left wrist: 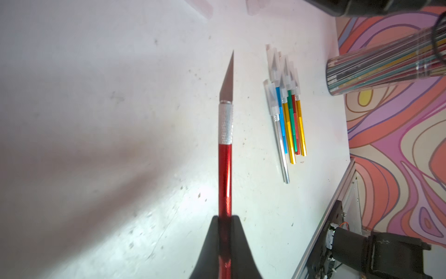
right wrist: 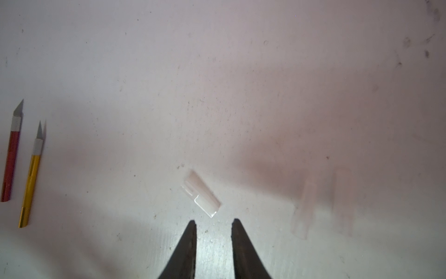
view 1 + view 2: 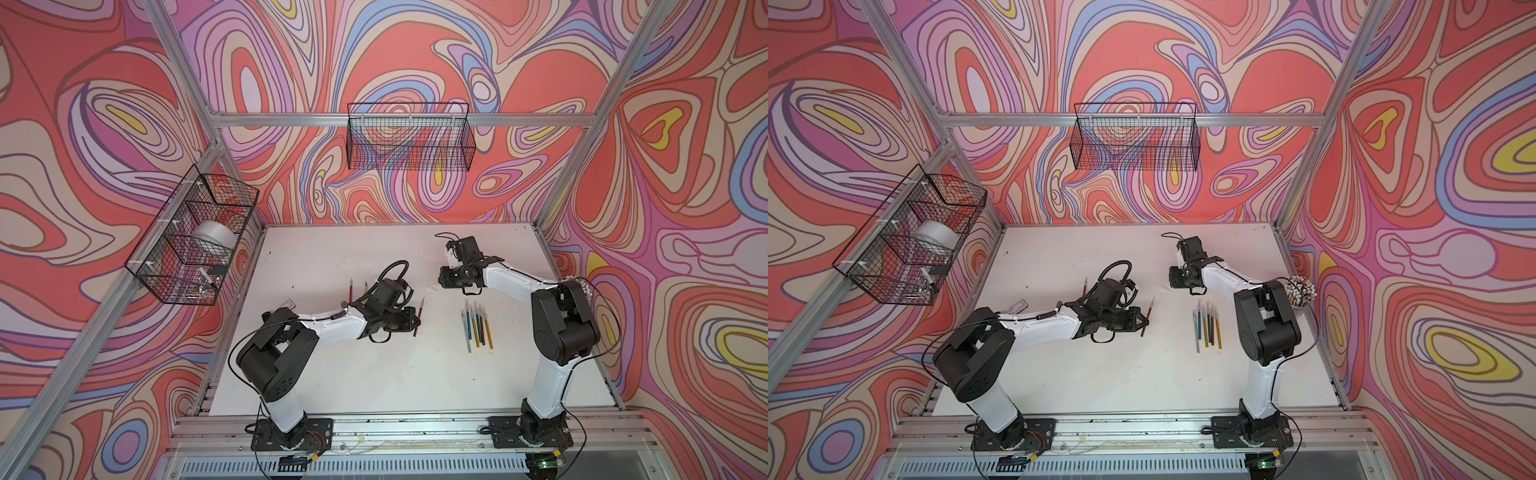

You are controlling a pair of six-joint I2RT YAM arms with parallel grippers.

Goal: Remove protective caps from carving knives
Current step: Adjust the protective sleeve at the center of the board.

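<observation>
Okay, got the left fingers [image 1: 211,244] clenched on a shiny red-handled carving knife [image 1: 225,169], silver blade bare, over the white bench [image 1: 96,120]. Got the right fingers [image 2: 189,241] spread, tips just short of a small translucent whitish plastic cap [image 2: 201,193] loose on the bench, two fainter caps [image 2: 305,207] beside it. Capped, the whole row of blue, gold, green, red and silver knives [image 1: 287,130] near the right arm [image 3: 515,282]; bare-bladed red knife [image 2: 10,157] and bare-bladed gold knife [image 2: 31,183] by the left arm [image 3: 328,322].
</observation>
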